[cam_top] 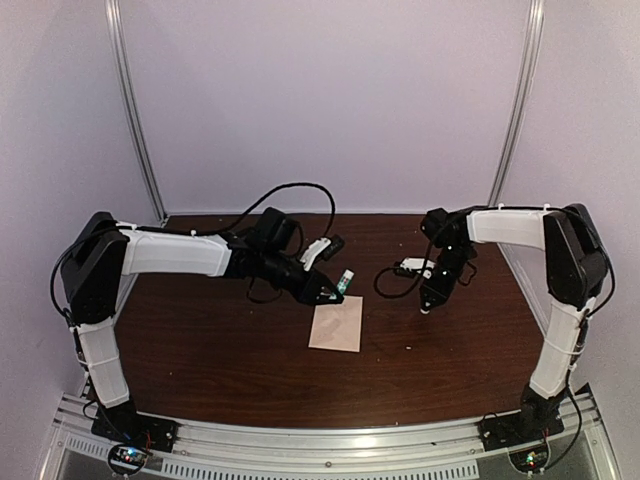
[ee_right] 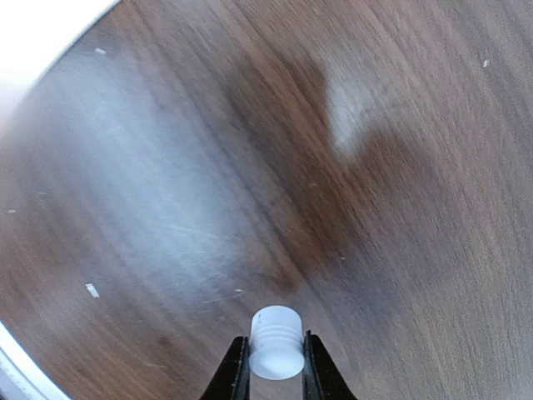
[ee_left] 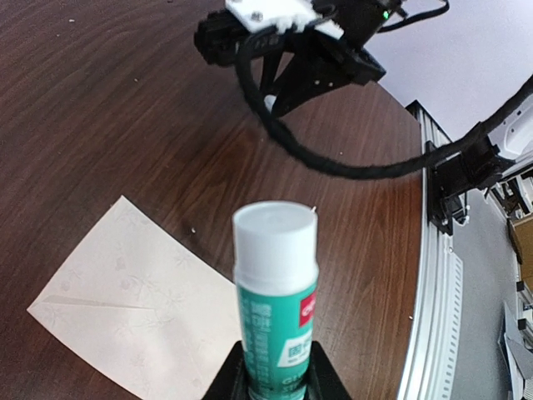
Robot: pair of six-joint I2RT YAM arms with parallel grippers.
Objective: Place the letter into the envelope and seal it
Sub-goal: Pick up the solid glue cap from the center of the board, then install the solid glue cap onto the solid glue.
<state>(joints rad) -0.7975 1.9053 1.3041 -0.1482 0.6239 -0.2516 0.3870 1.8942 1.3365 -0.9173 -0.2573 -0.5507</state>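
dark wood-grain table [cam_top: 200, 340], pale lilac walls [cam_top: 330, 100]; the cream, faintly patterned envelope [cam_top: 336, 324] lies flat at its middle. left gripper [ee_left: 275, 379] clamps a green-and-white glue stick [ee_left: 275, 283] near the envelope's far edge; right gripper [ee_right: 276, 368] pinches a ribbed white cap [ee_right: 276, 340].

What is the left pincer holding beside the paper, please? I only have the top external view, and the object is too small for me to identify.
Observer: In the left wrist view, the left pincer is shut on a glue stick with a green label and a white top end.
Operator: Thank you. Is the right pincer holding anything?
Observer: Yes. The right wrist view shows the right pincer closed on a white ridged cap.
Operator: Can you make out any detail on the paper?
Observer: From the left wrist, the envelope lies flat on the table, with a faint floral pattern and one straight crease line across it.
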